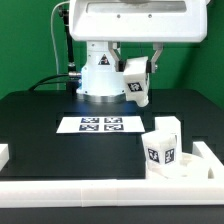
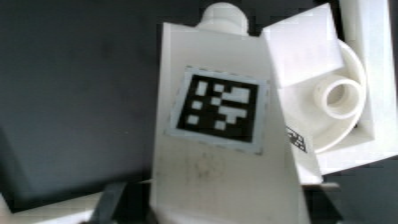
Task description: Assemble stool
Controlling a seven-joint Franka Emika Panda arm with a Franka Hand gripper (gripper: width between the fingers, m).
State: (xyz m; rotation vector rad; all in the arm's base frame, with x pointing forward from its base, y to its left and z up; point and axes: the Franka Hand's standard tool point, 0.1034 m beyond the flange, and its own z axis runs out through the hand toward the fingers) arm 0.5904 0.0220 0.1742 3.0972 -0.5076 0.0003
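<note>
The fingers (image 2: 214, 195) are closed tight on a white stool leg (image 1: 137, 82), carried in the air at the far side of the worktop (image 1: 40, 125), tilted, well apart from the seat (image 1: 172, 160) resting against the rails (image 1: 110, 190) at the exterior view's near right. In the wrist view the leg (image 2: 222, 120) fills the frame, the seat's socket (image 2: 338, 97) just beyond it. The risk, as I judge it — the tilted leg meets the socket off-axis and jams, or pivots in the grip because the hold sits high on the leg.

Exterior view faces the arm across the table (image 1: 40, 110); wrist view (very close) shares the leg (image 2: 222, 130).
</note>
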